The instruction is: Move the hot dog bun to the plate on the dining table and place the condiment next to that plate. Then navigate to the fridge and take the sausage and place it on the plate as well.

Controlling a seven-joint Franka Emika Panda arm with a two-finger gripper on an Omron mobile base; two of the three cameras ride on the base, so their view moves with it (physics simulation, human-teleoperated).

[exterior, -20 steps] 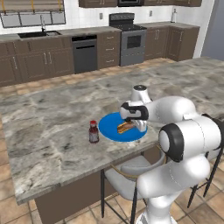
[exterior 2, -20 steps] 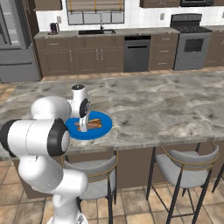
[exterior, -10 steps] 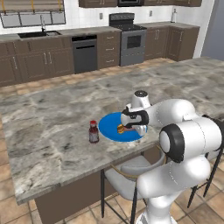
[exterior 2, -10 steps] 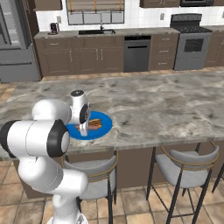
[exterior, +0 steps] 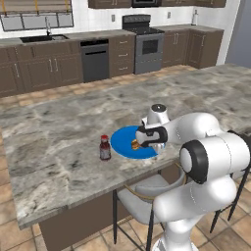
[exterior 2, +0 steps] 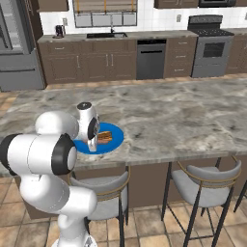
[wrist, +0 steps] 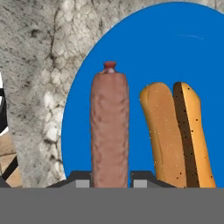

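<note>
Hand view: gripper [wrist: 109, 183] closed narrow on the sausage [wrist: 109, 131], one dark fingertip each side of its near end; the sausage runs straight away from the camera over the plate [wrist: 175, 52]. Hot dog bun [wrist: 177, 135] lies on the plate just beside the sausage, roughly parallel, split with a dark stripe along its middle; a thin strip of blue between the two, not touching. Whether the sausage rests on the plate or hangs just above it, cannot tell. Marble of the dining table [wrist: 39, 78] shows past the plate rim.

Left base view: gripper [exterior: 138, 142] low over the plate [exterior: 122, 142], fingers mostly hidden by the hand's white body; an orange bit [exterior: 134, 144] shows beside it, too small to tell bun from sausage. This view alone gives the condiment [exterior: 105, 148]: upright on the dining table [exterior: 59, 137], near the plate's edge, not touching it.

Right base view: hand points down at the plate [exterior 2: 113, 137]; hot dog bun [exterior 2: 104, 137] visible on it just beside the fingers; sausage hard to make out, the arm covers part of the plate. Fridge [exterior 2: 17, 46] at far left, cut off by the frame edge.
</note>
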